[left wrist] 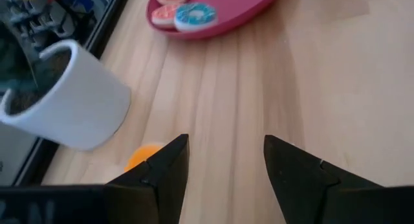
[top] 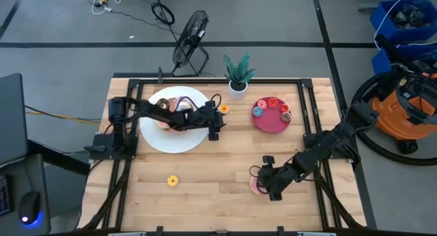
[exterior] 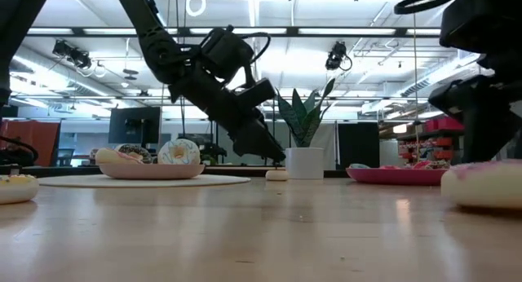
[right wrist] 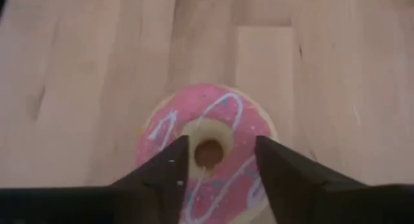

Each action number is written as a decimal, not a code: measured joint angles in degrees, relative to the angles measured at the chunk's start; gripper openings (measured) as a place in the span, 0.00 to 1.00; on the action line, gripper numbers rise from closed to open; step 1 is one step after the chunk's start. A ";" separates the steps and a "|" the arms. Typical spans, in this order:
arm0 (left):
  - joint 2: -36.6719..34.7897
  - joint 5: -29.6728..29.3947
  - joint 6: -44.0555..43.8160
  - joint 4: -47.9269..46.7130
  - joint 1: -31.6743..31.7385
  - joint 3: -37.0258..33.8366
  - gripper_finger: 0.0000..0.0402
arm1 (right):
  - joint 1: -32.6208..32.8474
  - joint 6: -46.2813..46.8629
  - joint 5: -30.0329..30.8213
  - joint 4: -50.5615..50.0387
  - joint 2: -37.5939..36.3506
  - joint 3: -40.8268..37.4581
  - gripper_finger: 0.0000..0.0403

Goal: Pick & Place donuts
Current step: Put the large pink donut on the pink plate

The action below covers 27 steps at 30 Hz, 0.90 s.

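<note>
Now we see the right gripper [right wrist: 217, 179] low over a pink donut [right wrist: 206, 149] near the table's [top: 212, 174] front edge, toward the right corner, its fingers parted over the donut's top either side of the hole, not clamped on it. Our left gripper [left wrist: 226, 175] hangs open and empty just off the white plate's [top: 153, 137] right rim, beside a small orange donut [left wrist: 143, 156] and the white plant pot [left wrist: 71, 98]. More donuts sit on the plate and in the pink dish [top: 270, 123]; a yellow one [top: 173, 181] lies near the front edge.
</note>
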 joint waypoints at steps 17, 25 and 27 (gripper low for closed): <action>0.00 -15.88 5.16 -1.54 -13.23 0.00 0.51 | -1.67 -1.61 -0.19 -2.07 2.64 0.11 0.64; -0.02 -16.49 2.13 -0.42 -18.47 0.00 0.51 | -1.60 -5.92 0.87 -0.77 3.76 0.66 0.40; -0.02 -16.52 0.66 0.21 -19.99 0.00 0.51 | -1.58 -6.41 3.55 -1.00 3.76 1.41 0.29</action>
